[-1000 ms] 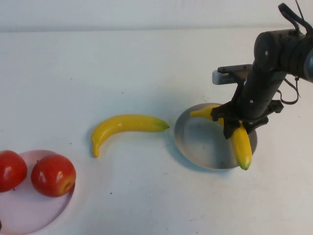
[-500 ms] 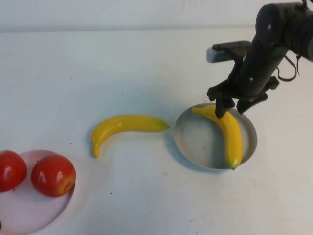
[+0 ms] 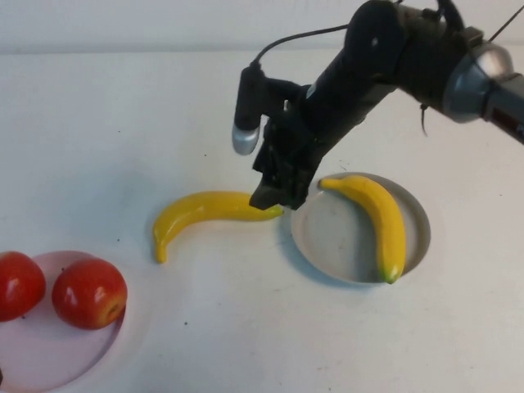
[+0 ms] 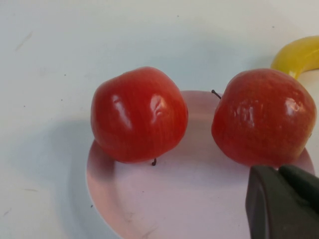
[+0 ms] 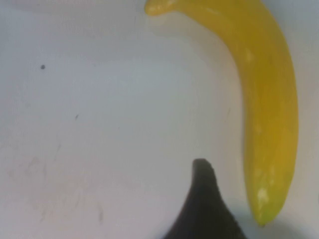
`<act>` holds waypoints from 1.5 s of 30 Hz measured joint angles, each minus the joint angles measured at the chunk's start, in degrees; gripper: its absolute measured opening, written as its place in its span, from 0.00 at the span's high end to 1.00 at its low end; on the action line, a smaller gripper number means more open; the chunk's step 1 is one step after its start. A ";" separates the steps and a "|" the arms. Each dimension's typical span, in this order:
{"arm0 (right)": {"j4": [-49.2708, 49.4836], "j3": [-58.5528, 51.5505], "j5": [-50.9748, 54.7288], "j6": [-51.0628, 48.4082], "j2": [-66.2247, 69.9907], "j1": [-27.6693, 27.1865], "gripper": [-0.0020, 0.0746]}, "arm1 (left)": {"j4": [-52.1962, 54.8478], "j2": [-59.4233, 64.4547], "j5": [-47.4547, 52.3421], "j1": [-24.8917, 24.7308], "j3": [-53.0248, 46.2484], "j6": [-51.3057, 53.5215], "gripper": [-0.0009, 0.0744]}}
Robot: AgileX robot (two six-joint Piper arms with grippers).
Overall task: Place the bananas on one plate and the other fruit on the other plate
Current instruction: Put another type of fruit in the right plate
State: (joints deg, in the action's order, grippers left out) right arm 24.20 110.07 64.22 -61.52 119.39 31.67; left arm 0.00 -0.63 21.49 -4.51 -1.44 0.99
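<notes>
Across the white surface [image 3: 123, 123]: grey-blue plate [image 3: 327, 246] right of centre holds one banana [image 3: 378, 219]. Pink plate [image 3: 49, 352] near left holds both apples [image 3: 89, 292]. Second banana [image 3: 201, 214] lies between plates, on the bare surface. Right claw [image 3: 278, 192] open, empty, over its right tip. Left claw [image 4: 281, 201] closed, just beside the apples.

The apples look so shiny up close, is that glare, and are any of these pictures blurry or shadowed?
Left wrist view: white glare patches on both apples, soft shadow beside the pink plate, left gripper dark at the corner. Right wrist view: soft focus, banana edges fuzzy, right gripper's finger a blurred dark shape. High view: right gripper shadows the table banana.
</notes>
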 joint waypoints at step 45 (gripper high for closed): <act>-2.11 0.14 -14.26 -0.13 12.83 1.27 0.56 | 0.00 0.00 0.00 0.00 0.00 0.00 0.99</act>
State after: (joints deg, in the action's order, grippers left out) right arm 22.09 110.21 49.96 -61.66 132.22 32.94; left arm 0.00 -0.63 21.49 -4.51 -1.44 0.99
